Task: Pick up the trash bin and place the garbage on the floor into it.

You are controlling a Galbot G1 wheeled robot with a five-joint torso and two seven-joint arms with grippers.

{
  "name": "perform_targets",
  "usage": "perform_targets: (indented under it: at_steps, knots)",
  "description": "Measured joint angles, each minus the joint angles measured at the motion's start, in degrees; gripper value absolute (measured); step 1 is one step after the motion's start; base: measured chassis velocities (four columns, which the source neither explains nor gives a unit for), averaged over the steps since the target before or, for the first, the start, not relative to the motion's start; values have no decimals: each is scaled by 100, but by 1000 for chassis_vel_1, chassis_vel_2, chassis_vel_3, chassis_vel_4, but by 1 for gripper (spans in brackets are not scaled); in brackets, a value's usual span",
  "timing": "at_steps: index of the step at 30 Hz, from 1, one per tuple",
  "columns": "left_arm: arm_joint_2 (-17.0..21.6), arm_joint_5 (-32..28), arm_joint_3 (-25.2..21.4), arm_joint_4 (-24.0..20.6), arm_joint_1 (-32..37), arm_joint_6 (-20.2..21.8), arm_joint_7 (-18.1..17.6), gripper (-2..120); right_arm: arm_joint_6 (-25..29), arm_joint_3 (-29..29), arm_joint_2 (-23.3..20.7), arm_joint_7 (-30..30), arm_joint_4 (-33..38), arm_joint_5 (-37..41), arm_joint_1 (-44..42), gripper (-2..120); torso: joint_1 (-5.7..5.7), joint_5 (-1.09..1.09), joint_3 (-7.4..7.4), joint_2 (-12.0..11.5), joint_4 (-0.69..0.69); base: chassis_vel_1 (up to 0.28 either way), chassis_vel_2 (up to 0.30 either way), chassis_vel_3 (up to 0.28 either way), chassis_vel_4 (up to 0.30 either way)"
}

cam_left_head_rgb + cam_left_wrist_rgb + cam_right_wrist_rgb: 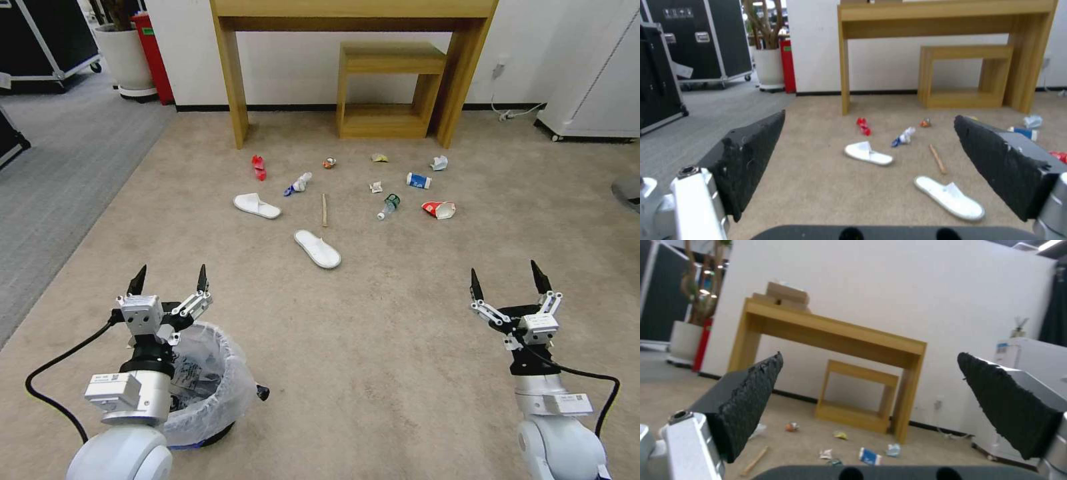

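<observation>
The trash bin (pixel 207 387), small and round with a crinkled clear bag over its rim, stands on the beige floor (pixel 373 347) at the near left, partly hidden behind my left arm. My left gripper (pixel 170 280) hangs open just above its far rim, holding nothing. My right gripper (pixel 508 280) is open at the near right over bare carpet. The garbage lies ahead in front of the wooden table: two white slippers (pixel 317 249) (pixel 257 205), a wooden stick (pixel 324 210), a red wrapper (pixel 259 167), a clear bottle (pixel 388 206), a blue-white carton (pixel 419 180), crumpled paper (pixel 439 163).
A wooden console table (pixel 353 13) with a small stool (pixel 390 90) under it stands against the far wall. Grey ribbed carpet (pixel 60 173), a plant pot (pixel 127 60) and black cases lie to the left. A white cabinet (pixel 600 87) is at far right.
</observation>
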Motion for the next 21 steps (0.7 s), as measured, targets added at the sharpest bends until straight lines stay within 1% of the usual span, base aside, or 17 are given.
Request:
perform_targets:
  at_steps: [2,7,11,13,14,15,17,20,21]
  knots:
    - [49,-56,-79,-32,20,101,-14,100,-31,21,-16,81,29,-33,-8,100,0,0,0,1,0,0,0,0,0]
    - [79,-140,-159,-63,35,182,-44,100,-38,23,-27,92,25,-41,-27,100,0,-1,0,0,0,0,0,0,0]
    - [123,-259,-290,-75,20,323,-142,100,-62,20,-35,92,15,-45,-27,100,0,0,0,0,0,0,0,0,0]
    - [207,-356,-381,-87,19,496,-220,100,-80,20,-46,95,11,-50,-25,100,0,0,0,0,0,0,0,0,0]
    - [286,-457,-453,-100,37,670,-264,100,-105,26,-58,106,11,-55,-30,100,0,-1,0,0,0,0,0,0,0]
    - [286,-457,-453,-100,37,670,-264,100,-105,26,-58,106,11,-55,-30,100,0,-1,0,0,0,0,0,0,0]
    - [410,-765,-526,-139,56,1007,-295,100,-142,45,-76,181,13,-55,-48,100,0,1,0,0,0,0,0,0,0]
    - [438,-860,-532,-149,55,1098,-307,100,-144,51,-82,192,14,-55,-50,100,0,0,0,0,0,0,0,0,0]
    - [477,-993,-543,-153,44,1229,-328,100,-145,61,-94,202,17,-55,-59,100,0,0,0,0,0,0,0,0,0]
